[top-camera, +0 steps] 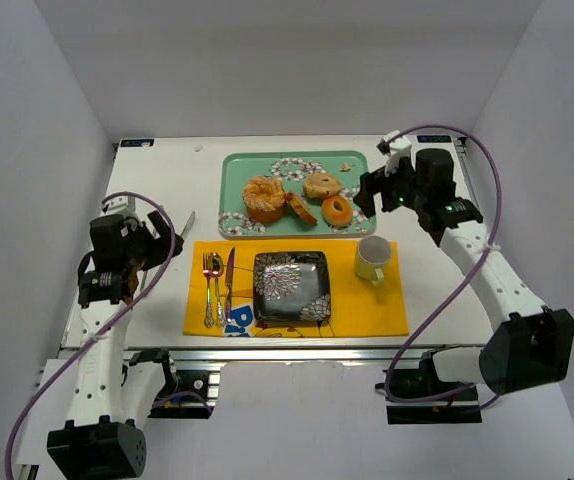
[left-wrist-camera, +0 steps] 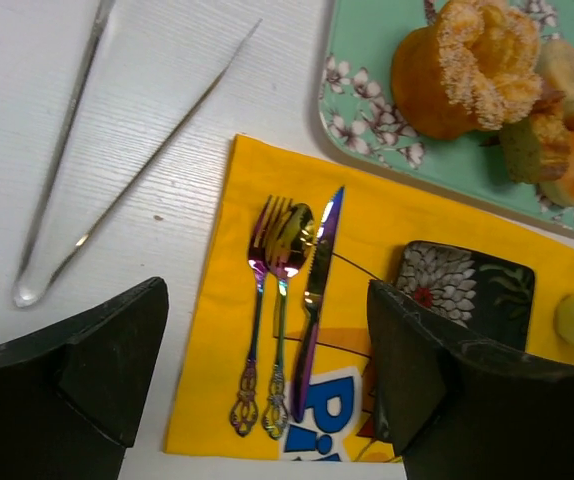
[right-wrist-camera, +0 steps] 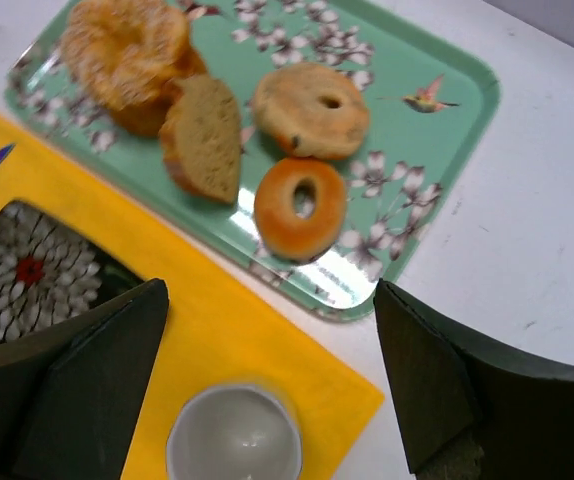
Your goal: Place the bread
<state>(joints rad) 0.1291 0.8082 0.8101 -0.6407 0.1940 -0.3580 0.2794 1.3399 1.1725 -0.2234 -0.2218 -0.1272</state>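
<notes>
A green floral tray (top-camera: 237, 175) at the back holds a sugared bun (top-camera: 264, 197), a bread slice (top-camera: 300, 208), a pale bagel (top-camera: 322, 185) and an orange ring (top-camera: 337, 211). In the right wrist view the slice (right-wrist-camera: 204, 140), the bagel (right-wrist-camera: 311, 110) and the ring (right-wrist-camera: 300, 204) lie on the tray (right-wrist-camera: 437, 140). A black floral plate (top-camera: 292, 285) sits on the yellow placemat (top-camera: 367, 310). My right gripper (top-camera: 381, 193) hangs open and empty by the tray's right end. My left gripper (top-camera: 157, 243) is open and empty left of the placemat.
A yellow-green cup (top-camera: 372, 259) stands on the placemat's right side, below my right gripper (right-wrist-camera: 267, 400). A fork, spoon and knife (top-camera: 217, 287) lie on its left side. Metal tongs (left-wrist-camera: 67, 210) lie on the white table left of the mat.
</notes>
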